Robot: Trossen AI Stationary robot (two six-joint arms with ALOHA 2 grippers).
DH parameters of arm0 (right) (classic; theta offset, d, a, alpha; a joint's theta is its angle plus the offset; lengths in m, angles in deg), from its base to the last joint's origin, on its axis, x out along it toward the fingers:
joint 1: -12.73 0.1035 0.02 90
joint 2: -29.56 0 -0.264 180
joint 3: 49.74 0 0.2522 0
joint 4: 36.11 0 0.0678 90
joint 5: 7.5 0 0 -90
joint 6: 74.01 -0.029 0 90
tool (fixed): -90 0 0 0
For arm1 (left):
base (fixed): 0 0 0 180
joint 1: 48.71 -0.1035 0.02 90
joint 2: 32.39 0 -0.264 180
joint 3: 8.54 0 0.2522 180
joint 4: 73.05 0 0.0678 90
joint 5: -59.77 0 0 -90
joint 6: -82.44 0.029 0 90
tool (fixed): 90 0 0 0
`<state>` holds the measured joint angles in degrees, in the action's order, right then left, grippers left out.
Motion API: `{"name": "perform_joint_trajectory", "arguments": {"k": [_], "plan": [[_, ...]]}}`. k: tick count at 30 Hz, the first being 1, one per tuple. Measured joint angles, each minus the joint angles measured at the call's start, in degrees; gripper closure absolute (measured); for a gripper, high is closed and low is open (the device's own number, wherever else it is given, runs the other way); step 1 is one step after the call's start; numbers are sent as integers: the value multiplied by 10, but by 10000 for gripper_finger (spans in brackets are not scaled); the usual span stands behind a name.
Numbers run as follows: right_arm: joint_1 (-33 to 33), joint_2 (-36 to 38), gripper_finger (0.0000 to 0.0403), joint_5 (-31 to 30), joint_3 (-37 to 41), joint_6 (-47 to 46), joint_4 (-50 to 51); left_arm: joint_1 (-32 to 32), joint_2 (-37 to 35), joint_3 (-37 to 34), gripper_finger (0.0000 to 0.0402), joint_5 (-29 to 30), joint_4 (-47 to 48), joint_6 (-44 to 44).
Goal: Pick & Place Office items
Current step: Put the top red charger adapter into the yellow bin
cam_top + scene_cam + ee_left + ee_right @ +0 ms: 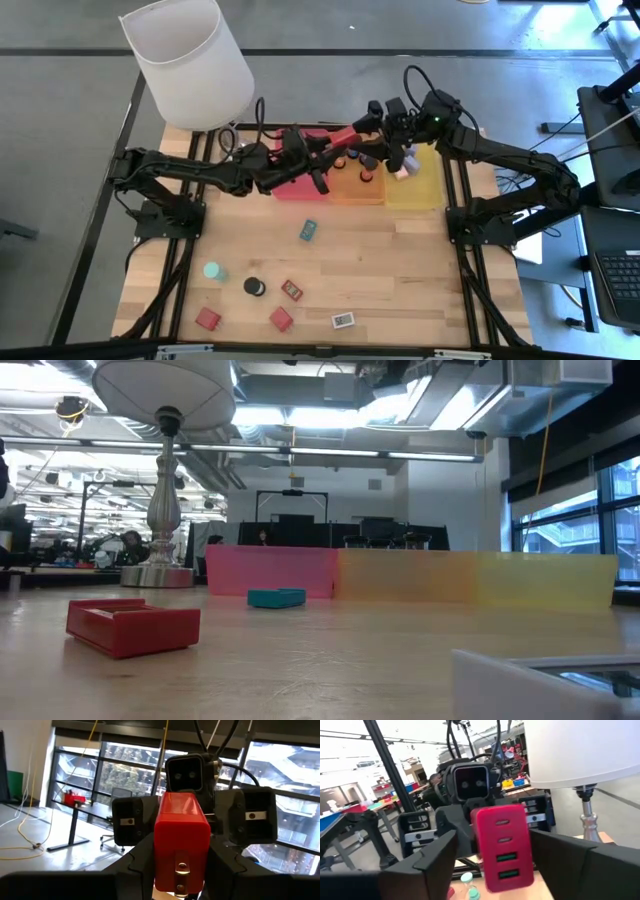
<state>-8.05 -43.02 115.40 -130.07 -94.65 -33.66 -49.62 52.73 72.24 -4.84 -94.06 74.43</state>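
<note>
A red charger-like block (340, 138) hangs in the air above the red tray (296, 188) and orange tray (352, 190), between my two grippers, which face each other. My left gripper (326, 150) is shut on it. My right gripper (360, 128) is open; its fingers stand on either side of the block's port end (503, 847) with gaps showing. More office items lie on the wooden table: a teal block (308, 229), a teal-topped cylinder (213, 271), a black cylinder (254, 286), red blocks (208, 318) and a white block (343, 320). My left gripper pinches the red block between its two fingers (142, 862) at the pronged end (181, 870), on its two side faces. The fingers come roughly level from the table's left and lie along the block. The block is lifted clear and points at my right gripper.
The red, orange and yellow trays (415, 185) stand in a row at the far side; dark cylinders (365, 172) sit in the orange one, a pale piece (403, 166) in the yellow. The white-shaded lamp (190, 60) stands at the far left corner. Bare wood lies mid-table.
</note>
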Motion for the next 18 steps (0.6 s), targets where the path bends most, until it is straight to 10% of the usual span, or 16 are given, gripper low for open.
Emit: {"name": "perform_joint_trajectory", "arguments": {"k": [8, 18], "plan": [[0, 0, 276, 23, 0, 2, -2, 0, 0, 0, 285, -11, -5, -9], [-20, 6, 282, 27, -1, -15, 26, 0, 0, 0, 176, 14, 1, -16]]}}
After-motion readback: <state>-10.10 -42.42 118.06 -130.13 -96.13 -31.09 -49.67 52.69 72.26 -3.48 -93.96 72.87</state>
